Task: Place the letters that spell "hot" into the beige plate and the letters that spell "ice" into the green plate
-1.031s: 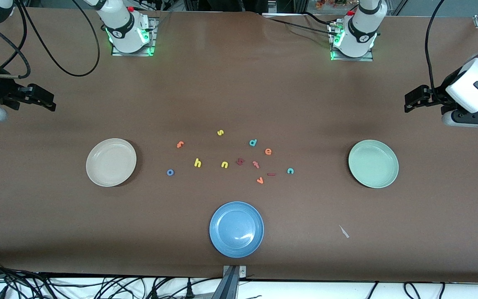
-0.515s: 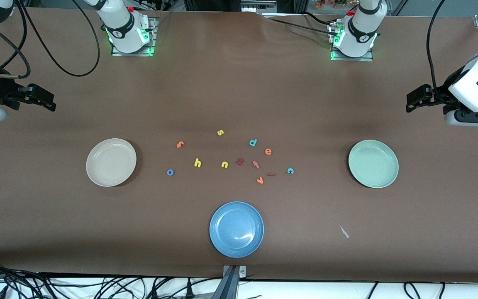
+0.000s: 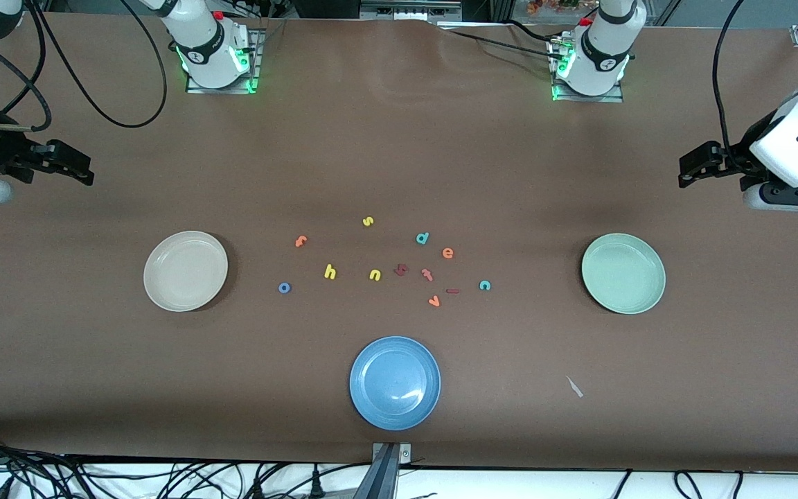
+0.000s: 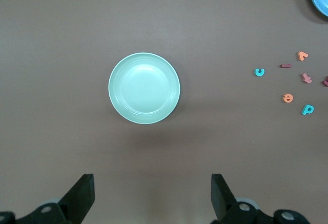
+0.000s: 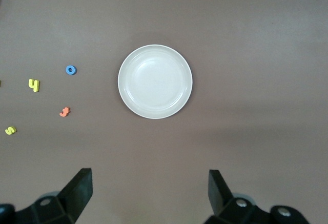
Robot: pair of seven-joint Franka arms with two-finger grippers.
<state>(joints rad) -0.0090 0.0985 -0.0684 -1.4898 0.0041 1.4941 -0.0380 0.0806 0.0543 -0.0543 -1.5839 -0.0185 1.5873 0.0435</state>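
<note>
A brown table [image 3: 399,152] is carrying the beige plate [image 3: 185,271] toward the right arm's end, scattered letters mid-table, then the green plate [image 3: 623,273]. Only the front view is showing the yellow "h" [image 3: 330,272] and teal "c" [image 3: 484,285] together. The right gripper [image 5: 148,190] and left gripper [image 4: 152,196] are hanging spread, empty, over bare table.

Letters [image 3: 399,267] crowd mid-table; bare table [image 3: 399,152] lies around them.

White arms, black hands, green-lit bases
</note>
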